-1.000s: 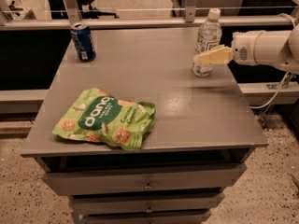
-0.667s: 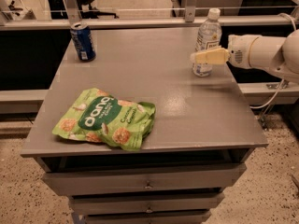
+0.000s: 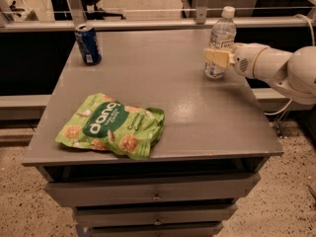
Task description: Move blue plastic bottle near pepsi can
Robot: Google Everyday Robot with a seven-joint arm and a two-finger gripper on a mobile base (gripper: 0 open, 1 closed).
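The blue plastic bottle [image 3: 220, 39] is clear with a white cap and a white label, and it stands upright at the table's far right. My gripper [image 3: 217, 57] reaches in from the right at the bottle's mid-height. Its cream near finger [image 3: 216, 58] lies across the front of the bottle and the far finger is hidden behind it, so the jaws stand open around the bottle. The bottle still rests on the table. The pepsi can [image 3: 88, 44], dark blue with a silver top, stands upright at the far left corner, well apart from the bottle.
A green snack bag [image 3: 112, 126] lies flat near the front left of the grey table [image 3: 197, 117]. Drawers [image 3: 157, 195] sit below the front edge. A railing [image 3: 148, 23] runs behind the table. My white arm [image 3: 281, 68] extends past the right edge.
My gripper has slid a little to the left, further around the bottle. The bottle has shifted slightly; the can and snack bag have not moved.
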